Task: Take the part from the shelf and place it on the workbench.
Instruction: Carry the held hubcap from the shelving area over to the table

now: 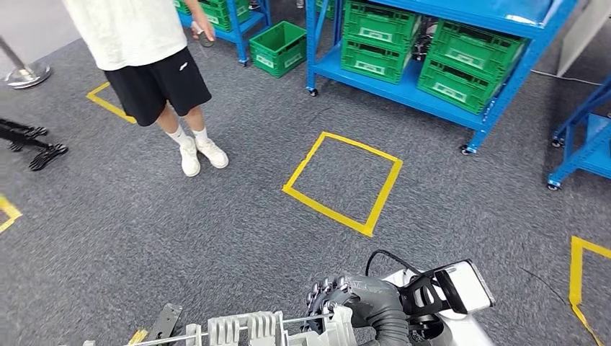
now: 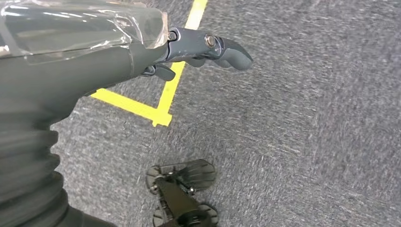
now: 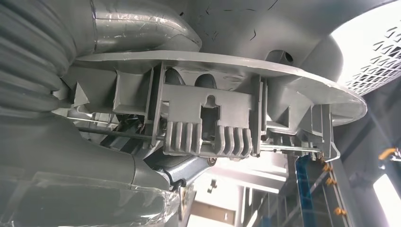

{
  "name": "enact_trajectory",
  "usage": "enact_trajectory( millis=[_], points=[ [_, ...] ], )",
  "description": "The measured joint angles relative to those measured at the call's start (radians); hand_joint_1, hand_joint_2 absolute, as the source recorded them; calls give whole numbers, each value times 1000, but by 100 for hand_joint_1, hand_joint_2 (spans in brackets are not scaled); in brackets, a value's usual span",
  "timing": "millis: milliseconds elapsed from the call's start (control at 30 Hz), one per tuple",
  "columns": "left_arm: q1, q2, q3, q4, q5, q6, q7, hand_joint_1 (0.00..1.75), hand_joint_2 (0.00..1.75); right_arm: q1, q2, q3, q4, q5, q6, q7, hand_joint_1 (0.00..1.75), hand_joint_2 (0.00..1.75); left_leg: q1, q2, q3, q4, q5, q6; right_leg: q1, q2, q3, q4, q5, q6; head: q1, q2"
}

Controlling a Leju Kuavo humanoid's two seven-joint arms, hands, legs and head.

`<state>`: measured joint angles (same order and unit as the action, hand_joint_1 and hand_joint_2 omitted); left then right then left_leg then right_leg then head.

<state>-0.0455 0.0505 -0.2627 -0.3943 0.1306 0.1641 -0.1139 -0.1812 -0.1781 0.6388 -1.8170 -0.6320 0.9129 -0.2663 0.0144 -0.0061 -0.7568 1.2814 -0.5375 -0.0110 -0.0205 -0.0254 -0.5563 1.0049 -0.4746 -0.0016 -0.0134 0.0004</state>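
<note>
While the part rides low in front of the body: the risks below are judgements from how things lie now.
Part: a grey moulded piece with ribs and a thin metal rod, carried near the robot's body and well apart from the blue shelf with its green crates.
Right hand: the right hand grips the part at one end; in the right wrist view the part lies against the hand, with the fingers around it mostly hidden.
Left hand: the left hand hangs over the carpet, its fingers open and nearly straight and holding nothing.
Bench: I cannot tell where it stands.
Risk, grip: held from one end, the long part could sag or twist out if the robot turns sharply.
Risk, rod: the thin rod sticks out sideways and could catch on something.
Risk, person: a person stands near the yellow floor square; a wide turn could bring the part too close.
</note>
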Motion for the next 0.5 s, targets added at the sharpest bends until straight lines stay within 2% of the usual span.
enact_trajectory(
  millis=[33,67,100,133,167,200,233,300,333,400,433,500],
  points=[
    [1,-1,0,0,-1,0,0,0,175,0,0,0,0,1,0,0,175,175,0,3,-8,19,-1,0,1,-11,0,0,-1,-1,0,0],
    [1,-1,0,0,-2,0,1,0,175,0,0,-1,-1,2,0,0,175,175,0,5,5,-2,16,2,2,-22,0,0,-1,-1,0,0],
    [1,-1,0,-1,-3,1,1,0,175,0,0,-1,-2,2,0,0,175,175,-1,12,40,-63,44,6,3,-32,1,0,-2,-1,0,0],
    [1,-1,0,-2,-4,2,2,0,175,0,0,-2,-3,4,0,-1,175,175,-3,31,83,-140,71,11,5,-42,2,0,-3,0,0,0],
    [-1,-2,0,-4,-4,3,3,0,175,-1,0,-4,-5,5,0,-1,175,175,-7,48,119,-204,90,17,8,-50,2,0,-4,2,0,0],
    [-3,-2,0,-6,-5,3,4,0,175,-1,0,-6,-6,6,0,-1,175,175,-11,60,142,-247,100,23,12,-58,3,0,-6,5,1,0],
    [-5,-2,0,-8,-5,4,4,0,175,-1,0,-7,-8,8,0,-1,175,175,-15,66,149,-264,101,29,14,-66,3,-1,-7,9,1,0],
    [-6,-3,0,-11,-6,5,7,0,175,-1,-1,-8,-10,9,0,-1,175,175,-18,46,146,-269,105,41,15,-80,4,-4,-8,20,1,0],
    [-6,-4,0,-11,-6,6,8,0,175,-2,-1,-9,-12,9,0,-1,175,175,-17,35,149,-276,109,48,14,-73,2,1,-12,24,2,0],
    [-8,-6,0,-13,-6,9,9,0,175,-4,-2,-10,-15,10,0,-1,175,175,-12,14,154,-287,119,60,12,-29,-26,62,-44,24,5,0],
    [-10,-8,0,-15,-6,10,10,0,175,-4,-2,-10,-16,11,0,-1,175,175,-12,3,154,-289,121,63,10,-4,-57,125,-72,20,6,0],
    [-14,-11,0,-17,-8,11,10,0,175,-3,-4,-10,-16,11,0,-1,175,175,-14,-23,152,-288,123,67,11,18,-126,261,-119,16,8,0]
  ],
)
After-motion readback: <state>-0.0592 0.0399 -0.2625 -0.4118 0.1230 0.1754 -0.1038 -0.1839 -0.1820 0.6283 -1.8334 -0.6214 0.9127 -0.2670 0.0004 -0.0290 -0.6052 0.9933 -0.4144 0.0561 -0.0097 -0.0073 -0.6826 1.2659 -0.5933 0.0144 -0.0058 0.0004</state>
